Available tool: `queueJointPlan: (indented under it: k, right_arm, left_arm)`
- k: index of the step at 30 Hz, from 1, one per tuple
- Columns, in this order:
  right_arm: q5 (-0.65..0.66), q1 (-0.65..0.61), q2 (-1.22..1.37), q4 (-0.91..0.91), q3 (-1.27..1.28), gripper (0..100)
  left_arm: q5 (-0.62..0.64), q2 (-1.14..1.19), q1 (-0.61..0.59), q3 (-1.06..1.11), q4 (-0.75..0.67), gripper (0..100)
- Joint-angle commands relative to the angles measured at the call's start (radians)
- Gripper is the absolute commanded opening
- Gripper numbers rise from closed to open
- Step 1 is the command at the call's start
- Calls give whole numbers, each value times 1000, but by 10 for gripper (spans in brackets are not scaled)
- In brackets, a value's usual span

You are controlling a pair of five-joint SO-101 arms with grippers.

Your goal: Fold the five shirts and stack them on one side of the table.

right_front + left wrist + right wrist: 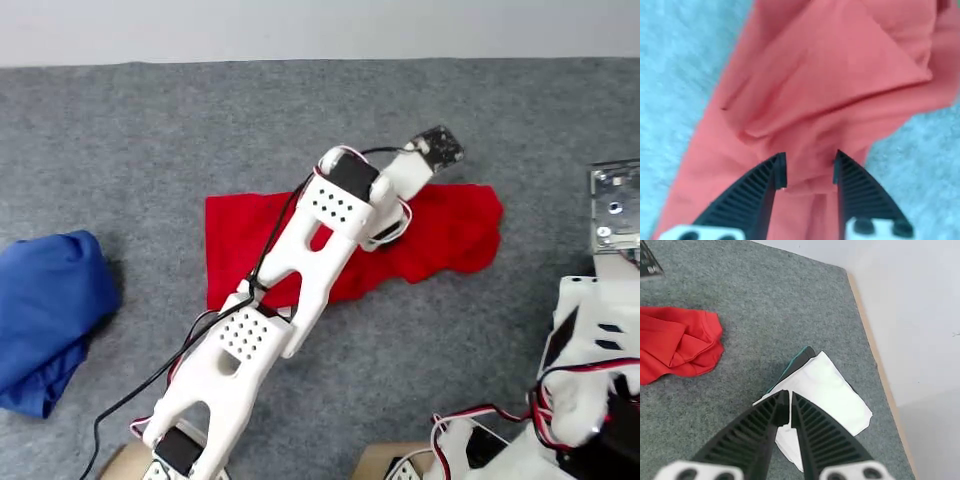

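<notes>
High view gives you the red shirt (455,235), rumpled at mid desk (300,120). Your left gripper (809,167) has its fingers spread astride a ridge of its cloth. Your right gripper (790,402), fingers pressed together, hangs over a folded white shirt (832,387) by the desk's edge. A crumpled blue shirt (50,310) lies well apart.
</notes>
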Motion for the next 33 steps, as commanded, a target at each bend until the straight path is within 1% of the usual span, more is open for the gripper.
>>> queueJointPlan:
  k: [1,5,9,12,20,28,33]
  right_arm:
    - [12,8,5,28,-3,11]
    - [12,8,5,-1,-2,11]
    - [12,7,5,-27,20,11]
    - [12,7,2,-41,63,10]
    - [12,10,-2,-48,77,10]
    - [12,10,5,-48,78,10]
    - [12,10,5,-61,83,10]
  left_arm:
    - [-37,-71,6,77,-21,156]
    - [-69,-72,29,139,-23,137]
    - [-71,-83,94,119,12,47]
    - [-71,-81,158,93,28,9]
    - [-66,-83,298,91,28,6]
    - [-64,-84,385,91,29,6]
    - [-64,-161,430,122,29,6]
